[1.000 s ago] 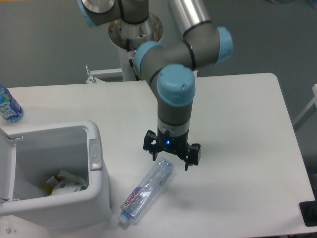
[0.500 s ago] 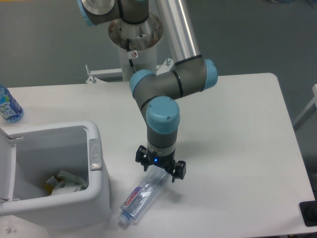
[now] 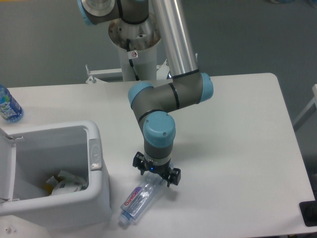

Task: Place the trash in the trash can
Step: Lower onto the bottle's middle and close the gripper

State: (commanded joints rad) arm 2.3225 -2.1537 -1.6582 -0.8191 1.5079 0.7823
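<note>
One clear plastic bottle with a red-lettered label (image 3: 142, 194) lies beside the large white plastic bin (image 3: 97, 194). Our two-finger gripper (image 3: 156, 174) straddles its upper end, jaws spread wide.

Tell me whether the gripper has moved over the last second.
Yes. The gripper has come down and to the left, closer to the trash can, and now sits over the upper end of the clear bottle.

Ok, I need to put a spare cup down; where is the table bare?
Bare: the right half, from the gripper to the right edge, and the back strip behind the bin. Crowded: front left, with bin and clear bottle close together.
</note>
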